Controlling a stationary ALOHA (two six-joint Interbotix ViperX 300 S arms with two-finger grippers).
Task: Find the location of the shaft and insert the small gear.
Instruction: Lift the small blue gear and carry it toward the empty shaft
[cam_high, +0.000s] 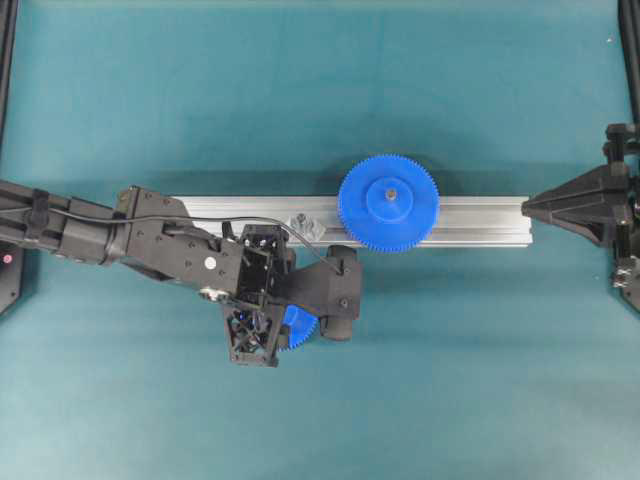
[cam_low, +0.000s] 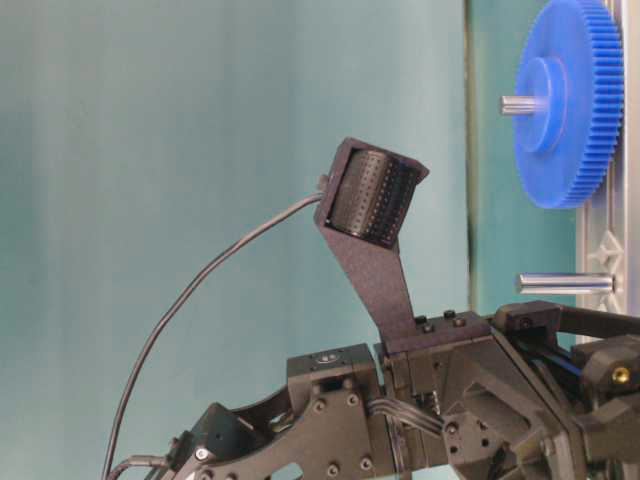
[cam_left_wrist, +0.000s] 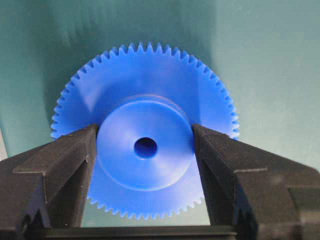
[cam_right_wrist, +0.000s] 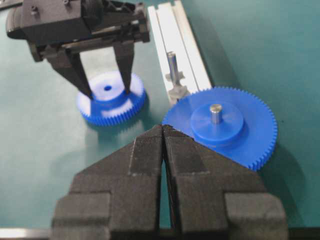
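Blue small gear (cam_left_wrist: 145, 150) lies flat, hub between left fingers (cam_left_wrist: 65, 165), touching but not clearly gripped; shaft (cam_right_wrist: 171, 65) upright just beyond on rail (cam_high: 480, 222). Right fingers (cam_right_wrist: 163, 131) closed, empty, far.

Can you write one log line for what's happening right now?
left hand: fingers around small gear hub on table | shaft: empty | right hand: shut, idle

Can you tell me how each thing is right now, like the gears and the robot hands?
small gear: flat on the table, hub up, not yet on any pin.
left gripper: fingers on both sides of the small gear's hub, right at it.
shaft: upright on the rail, bare.
large gear: sitting on its own pin on the rail.
right gripper: shut, holding nothing.
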